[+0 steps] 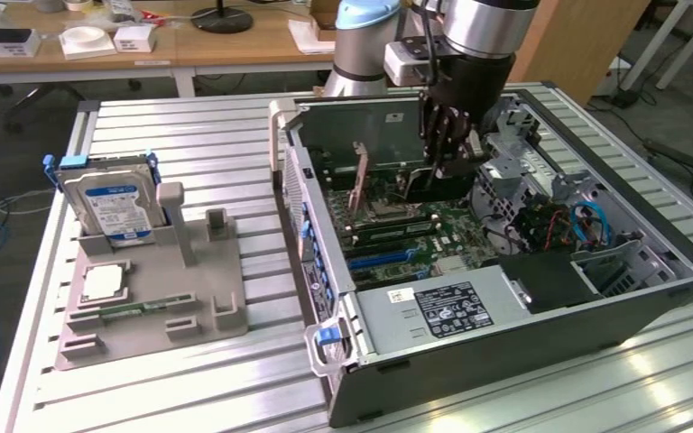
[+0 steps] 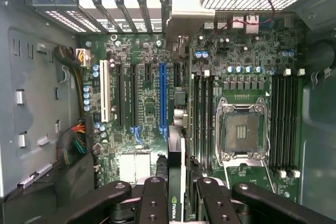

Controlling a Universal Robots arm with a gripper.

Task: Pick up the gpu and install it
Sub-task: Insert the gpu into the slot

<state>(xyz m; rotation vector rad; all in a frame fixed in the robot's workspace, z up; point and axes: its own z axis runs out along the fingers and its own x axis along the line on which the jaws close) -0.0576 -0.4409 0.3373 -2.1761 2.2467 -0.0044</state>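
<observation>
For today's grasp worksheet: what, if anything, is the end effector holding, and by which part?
The gpu, pinched across its flat faces at the upper edge by the end effector.

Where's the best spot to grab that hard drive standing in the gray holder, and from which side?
I'd pinch the hard drive across its broad faces near the top, coming down from above: it stands upright, lower part seated in the gray holder.
</observation>
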